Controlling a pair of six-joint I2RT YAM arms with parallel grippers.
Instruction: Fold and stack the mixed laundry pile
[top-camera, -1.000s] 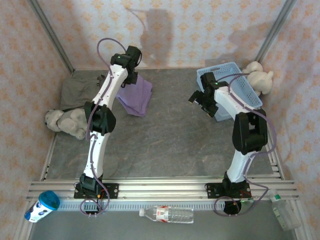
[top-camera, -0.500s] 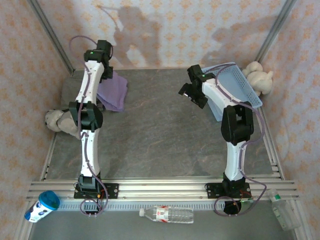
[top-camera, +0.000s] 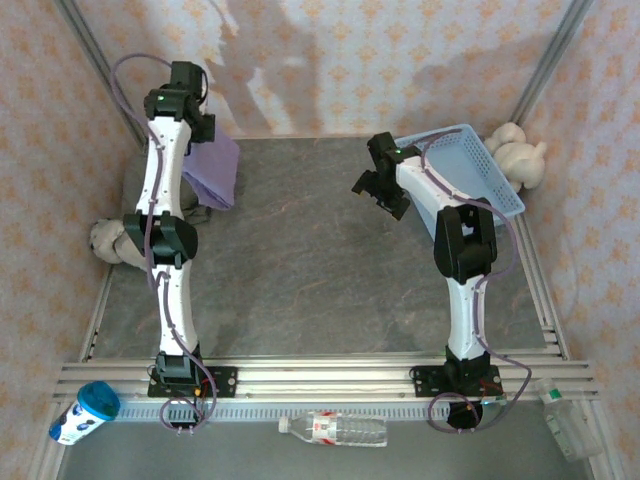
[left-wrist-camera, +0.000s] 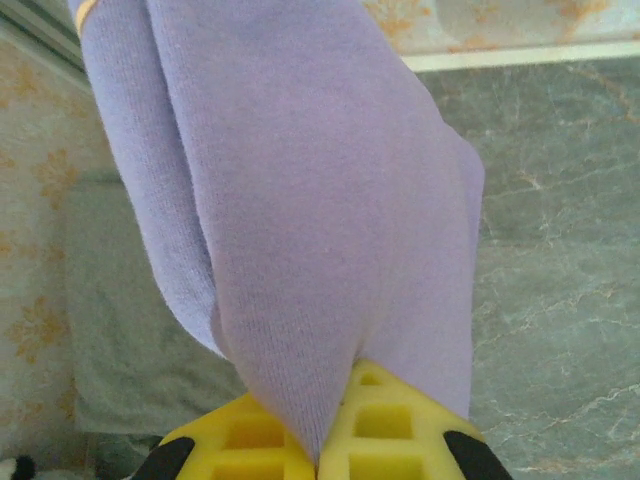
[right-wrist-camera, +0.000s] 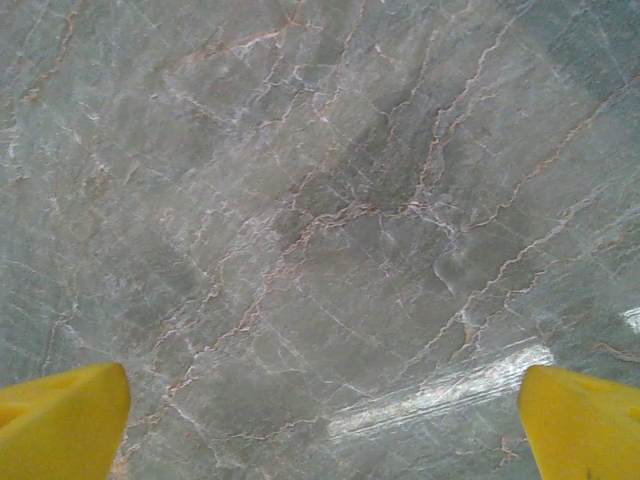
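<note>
The left tool (left-wrist-camera: 318, 455) is clenched on the lavender T-shirt (left-wrist-camera: 300, 200), which hangs from it; the right tool (right-wrist-camera: 322, 425) is spread wide above the grey marbled surface (right-wrist-camera: 300, 200)

The lavender T-shirt (left-wrist-camera: 300, 200) is soft, matt knit cloth, finely ribbed. The grey-olive garment (left-wrist-camera: 130, 340) at 8 o'clock is smooth, matt cloth. The left tool (left-wrist-camera: 318, 452) is matt yellow moulded plastic. The worktop (right-wrist-camera: 320, 200) looks like smooth, grey-veined stone with a glossy streak at 5 o'clock.

White arm links (top-camera: 465, 310), black joints (top-camera: 468, 245), purple cables (top-camera: 114, 82), yellow pincer fingers (right-wrist-camera: 60, 420).
</note>
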